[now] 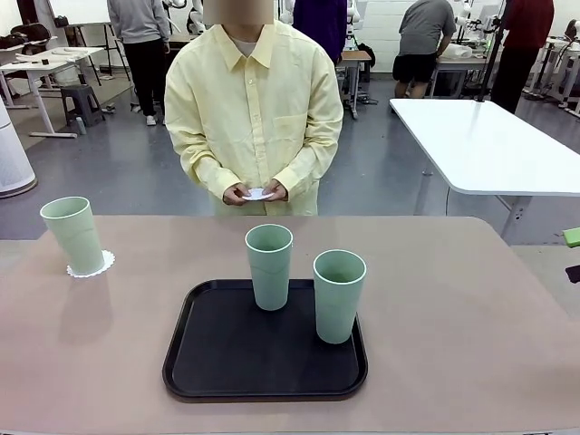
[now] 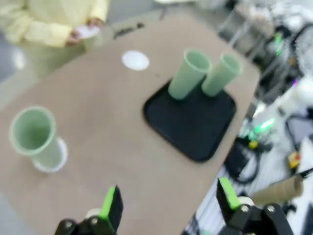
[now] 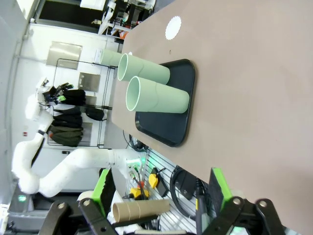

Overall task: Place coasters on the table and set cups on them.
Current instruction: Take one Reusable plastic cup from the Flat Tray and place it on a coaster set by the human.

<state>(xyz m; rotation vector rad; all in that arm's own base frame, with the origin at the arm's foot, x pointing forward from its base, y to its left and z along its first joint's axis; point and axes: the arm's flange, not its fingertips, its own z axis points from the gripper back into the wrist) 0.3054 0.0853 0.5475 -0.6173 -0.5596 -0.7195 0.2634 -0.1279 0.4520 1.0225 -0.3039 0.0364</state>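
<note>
left claw: wide, holding nothing; bottom of the left wrist frame, above the near part of the surface
right claw: wide, empty; bottom of the right wrist frame, well back from the tray
done cup: upright on a doily, left of the front frame, well apart from the tray
tray cups: two on the black tray, middle of the front frame; back cup, front cup to its lower right, near but not touching
bare doily: flat on the surface, upper middle of the left wrist frame, past the tray on the person's side, nothing on it
held doily: in the person's hands, above the far edge, not yet laid
cup axis: vertical, mouths up, narrow bases down; the right wrist frame is rolled, so there they lie sideways, mouths to frame left
key relation: tray cups ahead of both claws, bare doily farther on behind them
nearer arm (judged): right for the front cup; back cup about even
next move (guess): side grip on a tray cup, lift, carry to the bare doily
</note>
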